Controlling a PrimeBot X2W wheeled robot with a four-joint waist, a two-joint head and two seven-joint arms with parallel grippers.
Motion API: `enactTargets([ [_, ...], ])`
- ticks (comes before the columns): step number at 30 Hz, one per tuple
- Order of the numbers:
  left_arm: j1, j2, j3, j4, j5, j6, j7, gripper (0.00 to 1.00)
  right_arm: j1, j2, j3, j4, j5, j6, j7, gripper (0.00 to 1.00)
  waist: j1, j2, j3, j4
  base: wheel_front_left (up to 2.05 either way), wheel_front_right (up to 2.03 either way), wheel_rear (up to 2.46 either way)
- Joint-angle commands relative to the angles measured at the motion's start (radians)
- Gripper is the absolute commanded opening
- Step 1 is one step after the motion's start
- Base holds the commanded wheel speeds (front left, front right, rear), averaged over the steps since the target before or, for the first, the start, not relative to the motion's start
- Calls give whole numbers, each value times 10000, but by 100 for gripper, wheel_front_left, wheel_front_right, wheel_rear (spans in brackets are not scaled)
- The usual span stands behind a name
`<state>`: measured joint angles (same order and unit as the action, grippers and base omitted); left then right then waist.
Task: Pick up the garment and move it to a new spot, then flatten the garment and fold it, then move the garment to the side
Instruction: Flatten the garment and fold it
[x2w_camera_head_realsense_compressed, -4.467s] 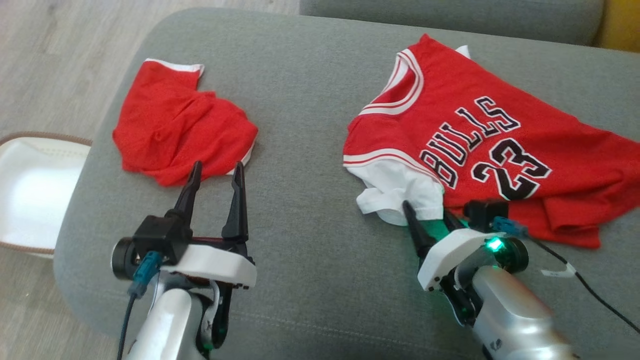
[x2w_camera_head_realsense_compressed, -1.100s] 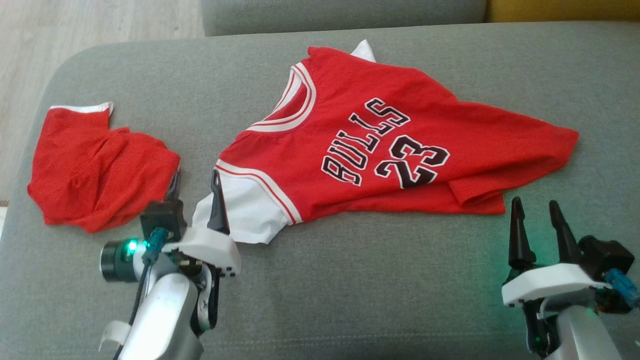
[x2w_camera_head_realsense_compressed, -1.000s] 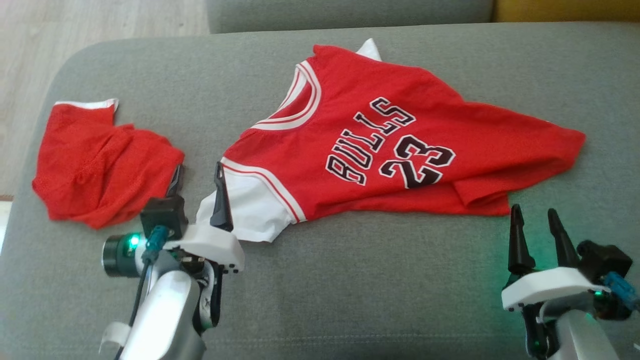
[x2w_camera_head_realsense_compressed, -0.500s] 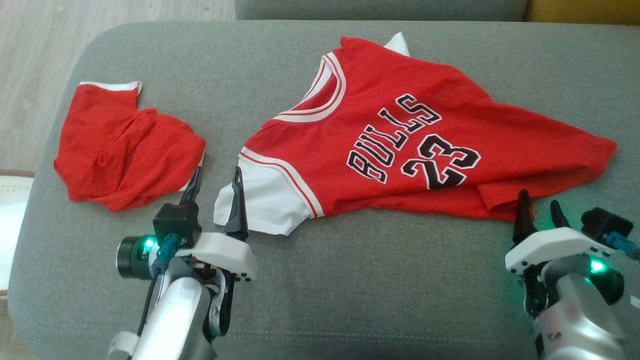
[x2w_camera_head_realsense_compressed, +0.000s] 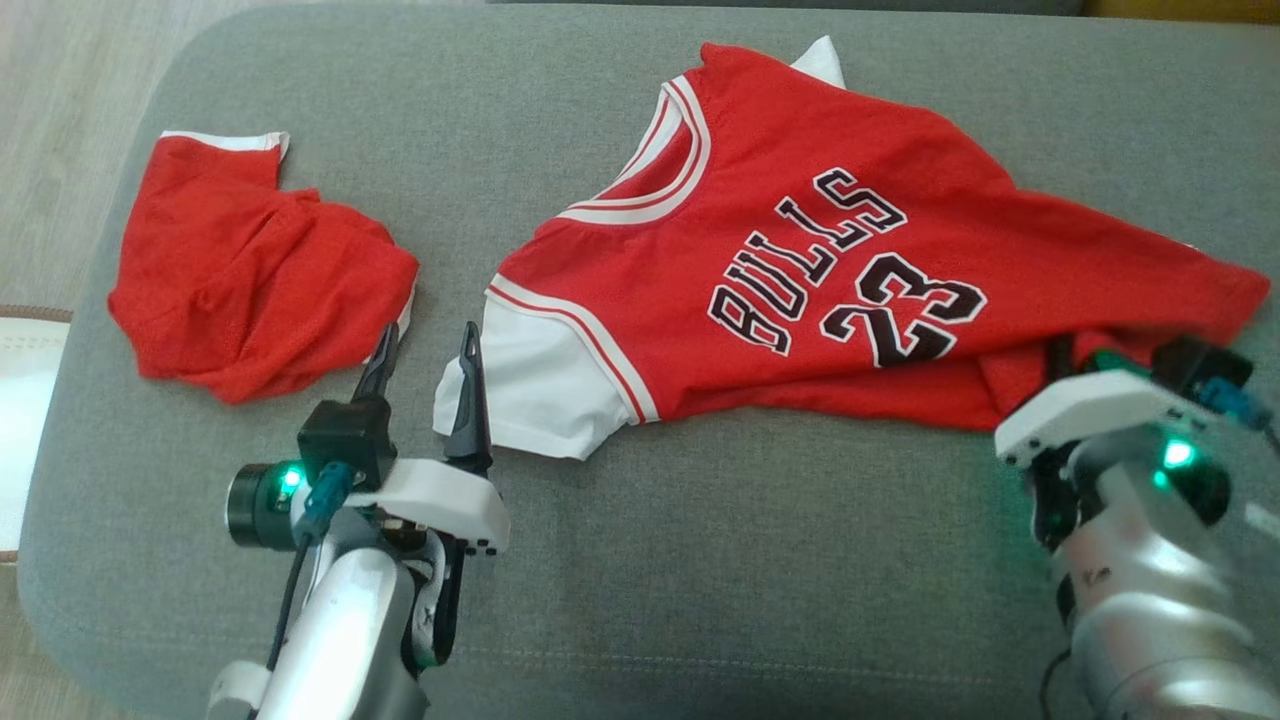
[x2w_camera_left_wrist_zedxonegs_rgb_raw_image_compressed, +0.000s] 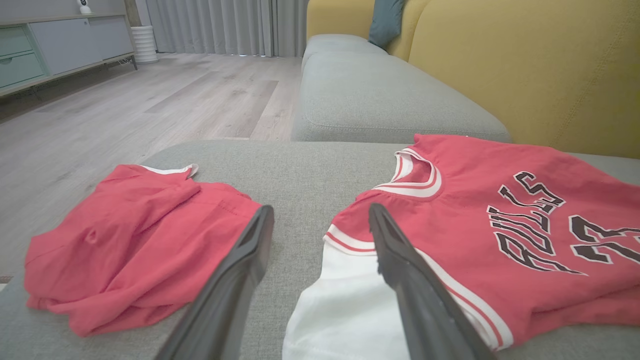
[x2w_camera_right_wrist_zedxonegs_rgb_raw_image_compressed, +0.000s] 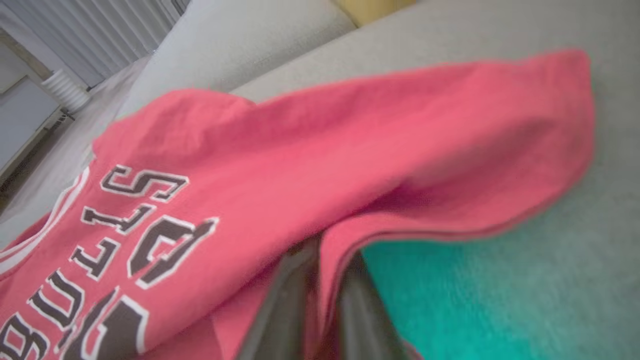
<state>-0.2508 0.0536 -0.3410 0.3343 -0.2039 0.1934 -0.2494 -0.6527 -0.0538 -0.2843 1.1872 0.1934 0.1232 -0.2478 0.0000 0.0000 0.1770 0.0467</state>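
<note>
Head view: the red jersey (x2w_camera_head_realsense_compressed: 800, 230) lies spread on the grey cushion (x2w_camera_head_realsense_compressed: 700, 560), from centre to 3 o'clock. The left gripper (x2w_camera_head_realsense_compressed: 428, 345), at 7 o'clock, has its jaws wide apart.

Left wrist view: the jersey (x2w_camera_left_wrist_zedxonegs_rgb_raw_image_compressed: 500, 190) sits at 3 o'clock and the red shorts (x2w_camera_left_wrist_zedxonegs_rgb_raw_image_compressed: 135, 235) at 9 o'clock.

Right wrist view: the right gripper (x2w_camera_right_wrist_zedxonegs_rgb_raw_image_compressed: 325, 255) has its jaws pinching the jersey's hem.

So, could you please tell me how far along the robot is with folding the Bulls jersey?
Not folded yet: the Bulls jersey lies front up on the sofa cushion. In hand: the right gripper pinches its hem, while the left gripper stands open at the white sleeve, gripping nothing. Left: the hem corner is doubled over and the cloth is rumpled, so flattening, folding and moving it aside all remain.
</note>
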Motion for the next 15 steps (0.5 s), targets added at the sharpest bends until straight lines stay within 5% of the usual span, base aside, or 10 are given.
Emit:
enactTargets([
  [1,-407,27,414,-359,83,-28,-124,100,-386,36,24,-897,-593,75,-131,0,0,0,31,-19,0,0,0],
  [15,-523,-26,316,-338,-34,-160,-124,100,-2006,36,-921,-2179,-3643,75,371,0,0,0,221,343,0,0,0],
])
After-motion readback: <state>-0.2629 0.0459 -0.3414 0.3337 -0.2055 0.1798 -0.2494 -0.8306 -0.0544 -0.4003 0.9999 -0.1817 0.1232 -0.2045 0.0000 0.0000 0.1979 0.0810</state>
